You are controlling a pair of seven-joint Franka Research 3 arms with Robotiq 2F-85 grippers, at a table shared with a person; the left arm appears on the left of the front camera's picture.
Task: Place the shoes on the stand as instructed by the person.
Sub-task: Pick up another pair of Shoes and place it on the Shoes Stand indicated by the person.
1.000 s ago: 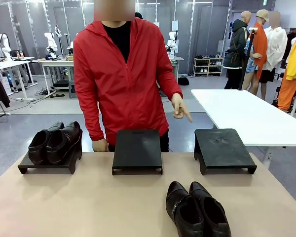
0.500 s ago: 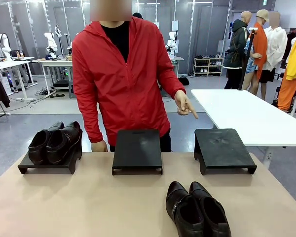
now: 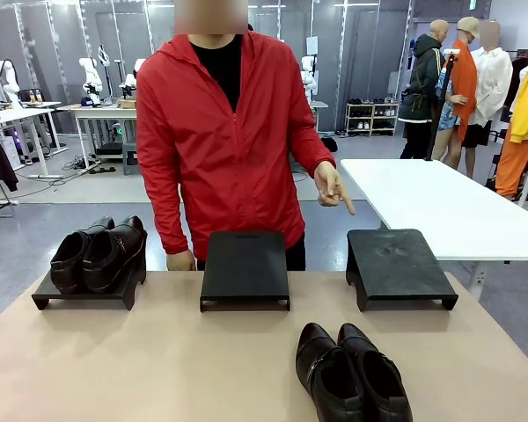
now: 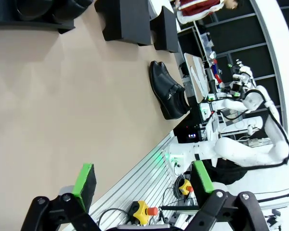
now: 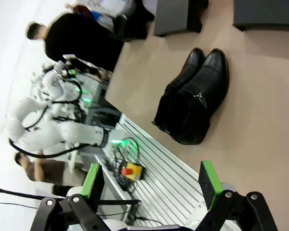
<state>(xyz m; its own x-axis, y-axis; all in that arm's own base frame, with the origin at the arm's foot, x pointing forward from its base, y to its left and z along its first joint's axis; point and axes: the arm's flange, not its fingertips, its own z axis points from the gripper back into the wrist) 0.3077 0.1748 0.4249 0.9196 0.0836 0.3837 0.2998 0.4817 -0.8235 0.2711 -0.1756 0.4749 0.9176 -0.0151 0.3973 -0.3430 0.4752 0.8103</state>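
While the person (image 3: 224, 132) stands at the 12 o'clock edge of the table (image 3: 158, 360), their pointing hand (image 3: 333, 186) is held at waist height, index finger angled down toward 2 o'clock. Their other hand (image 3: 180, 260) rests at the table's far edge, just beside the middle stand (image 3: 245, 266).

- Three black stands in a row along the far side: left stand (image 3: 84, 294) at 10 o'clock, middle stand at 12, right stand (image 3: 396, 264) at 2.
- First pair of shoes (image 3: 99, 253): on the left stand, side by side, touching.
- Second pair of shoes (image 3: 352, 374): on bare table at 5 o'clock, near the robot's edge, toes toward 12, sides touching. Well apart from every stand.
- Robot's left hand (image 4: 143, 178): released, jaws wide, nothing between the green pads; it hangs above the robot's edge of the table.
- Robot's right hand (image 5: 150, 179): released likewise, holding nothing, with the second pair ahead of it in the right wrist view.
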